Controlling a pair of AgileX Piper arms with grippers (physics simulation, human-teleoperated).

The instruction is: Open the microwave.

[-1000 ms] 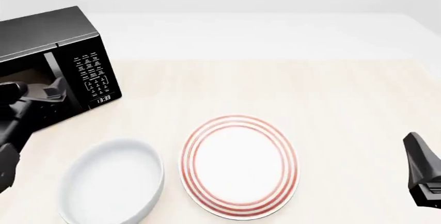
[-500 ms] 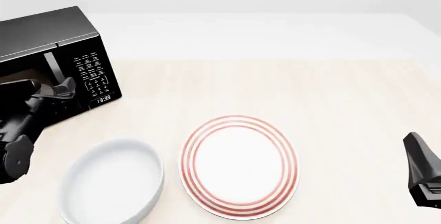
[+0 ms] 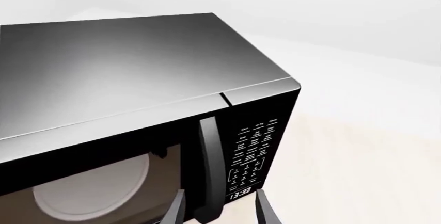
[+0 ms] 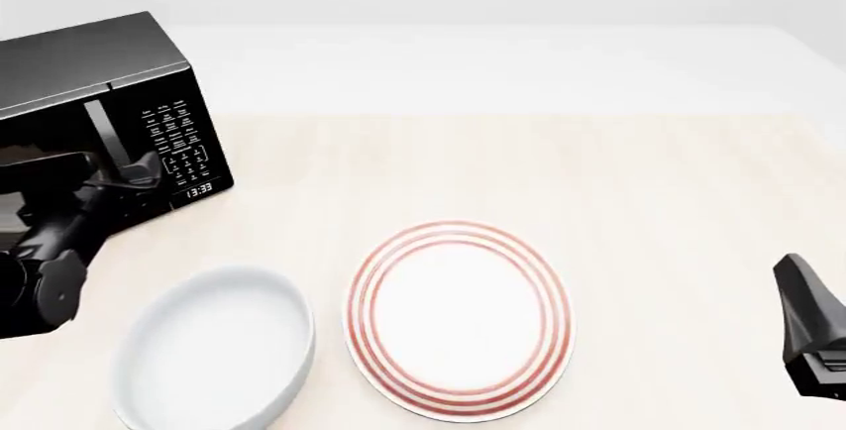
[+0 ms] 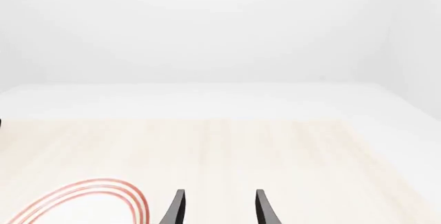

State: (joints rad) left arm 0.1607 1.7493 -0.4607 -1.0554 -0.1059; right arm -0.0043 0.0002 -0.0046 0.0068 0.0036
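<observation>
The black microwave [image 4: 93, 63] stands at the table's far left with its door closed. The left wrist view shows its top [image 3: 124, 64], the vertical door handle [image 3: 206, 162], the keypad [image 3: 255, 149] and the pale turntable [image 3: 90, 188] behind the window. My left gripper [image 4: 117, 170] is open right at the door front. Its two fingers straddle the handle's lower end [image 3: 219, 211], and I cannot tell whether they touch it. My right gripper [image 4: 803, 296] hangs open and empty at the near right edge, also seen in its own wrist view [image 5: 219, 208].
A white bowl [image 4: 218, 346] sits near the front left, just below the left arm. A white plate with red rings [image 4: 459, 316] lies at the front centre, its rim showing in the right wrist view [image 5: 103, 193].
My left gripper has moved right and forward along the microwave door, closing in on the handle. The right arm, bowl and plate have not moved.
</observation>
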